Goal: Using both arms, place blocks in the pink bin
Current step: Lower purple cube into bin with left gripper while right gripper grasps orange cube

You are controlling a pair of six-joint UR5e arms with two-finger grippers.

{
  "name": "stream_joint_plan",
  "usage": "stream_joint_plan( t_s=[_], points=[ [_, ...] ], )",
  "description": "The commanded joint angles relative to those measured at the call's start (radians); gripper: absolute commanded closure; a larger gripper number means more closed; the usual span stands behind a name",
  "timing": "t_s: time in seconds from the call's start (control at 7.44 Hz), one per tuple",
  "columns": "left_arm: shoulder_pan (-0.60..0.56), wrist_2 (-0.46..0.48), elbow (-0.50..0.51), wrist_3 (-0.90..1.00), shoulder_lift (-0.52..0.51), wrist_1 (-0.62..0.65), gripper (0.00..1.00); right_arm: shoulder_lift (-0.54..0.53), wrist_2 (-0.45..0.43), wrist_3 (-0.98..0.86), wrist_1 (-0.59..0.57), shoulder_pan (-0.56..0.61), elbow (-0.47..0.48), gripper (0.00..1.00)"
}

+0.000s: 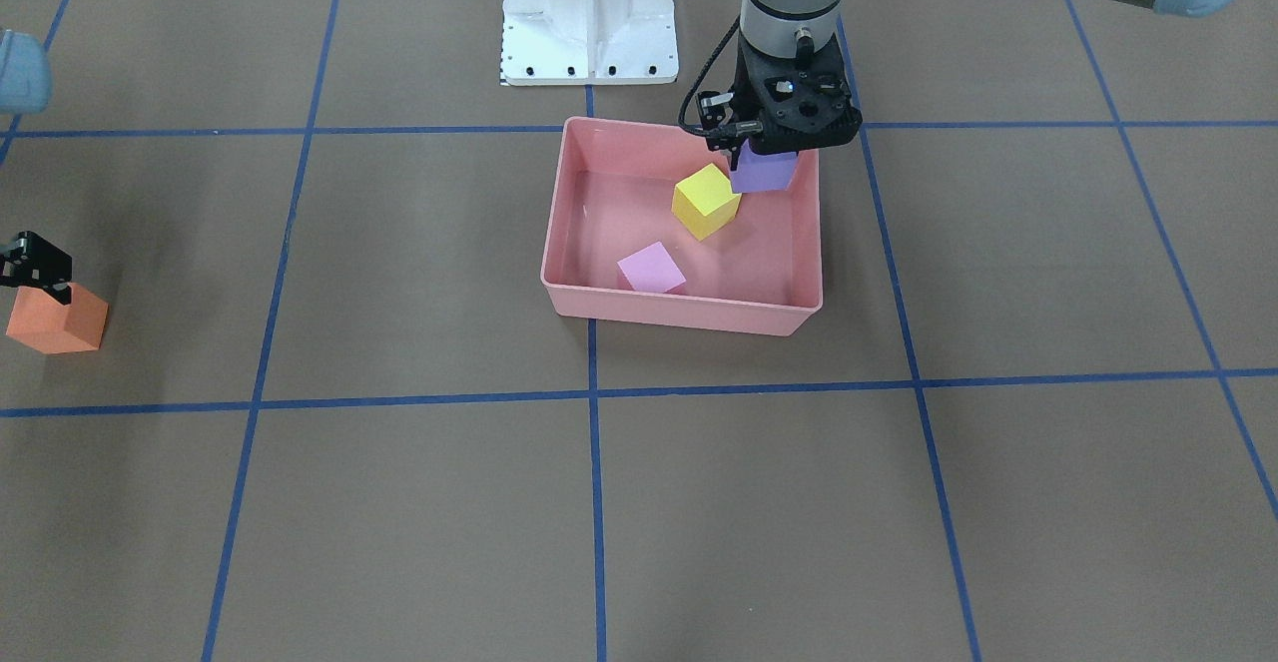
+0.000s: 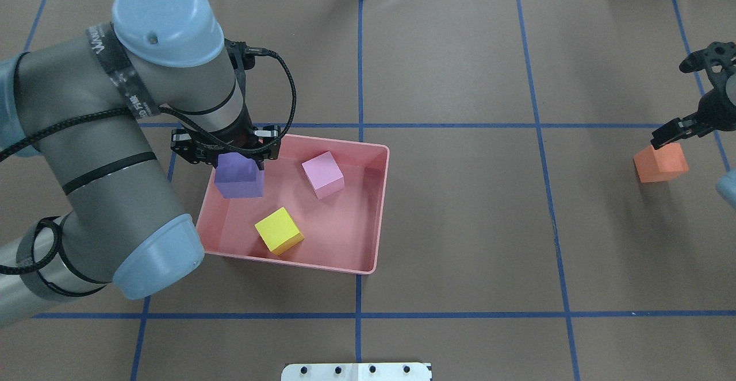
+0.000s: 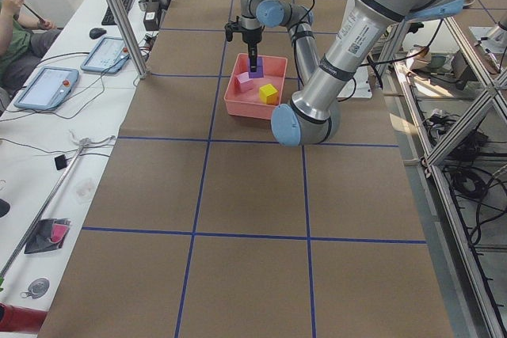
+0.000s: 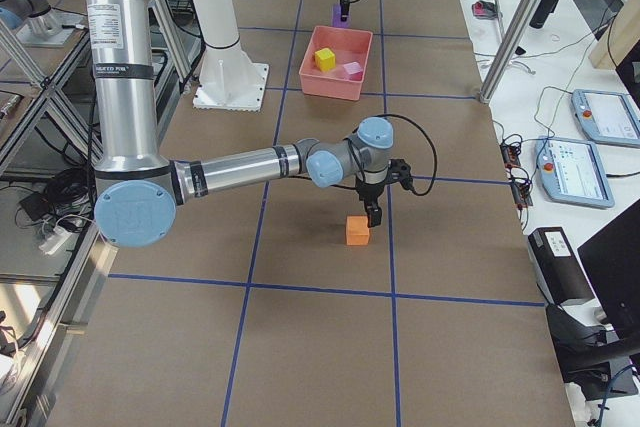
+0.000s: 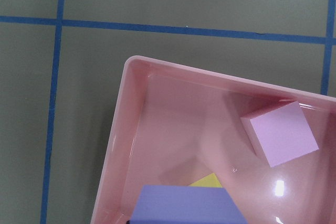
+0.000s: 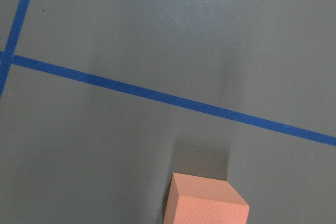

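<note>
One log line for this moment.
left arm: jaws holding purple block over pink bin | right arm: jaws at orange block, grip unclear | in bin: yellow block, pink block

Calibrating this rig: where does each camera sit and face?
Front: across table, facing robot; left gripper over pink bin.
Overhead: behind robot, looking down; left arm, right gripper.
Exterior left: table's left end; left arm nearest.
Exterior right: table's right end; right arm nearest.
Left wrist: down into pink bin; purple block.
Right wrist: down at orange block.
Front and overhead share the pink bin.
</note>
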Motion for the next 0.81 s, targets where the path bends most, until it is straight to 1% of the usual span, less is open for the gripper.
stream_joint_plan(
  t_s=[0.0,0.13,0.4,0.67],
  points=[
    [0.002,0.0,0.002,0.001,0.0,0.0,1.0,0.018,0.001,0.007,0.049,-0.002,-0.066,0.01],
    [0.002,0.0,0.005,0.005,0.002,0.0,1.0,0.02,0.004,0.009,0.049,-0.002,-0.082,0.0],
    [0.004,0.0,0.007,0.01,0.011,-0.002,1.0,0.03,0.004,0.031,0.049,-0.005,-0.083,0.0],
    [0.002,0.0,0.007,0.012,0.011,-0.002,1.0,0.032,0.002,0.065,0.05,-0.032,-0.085,0.0]
  ],
)
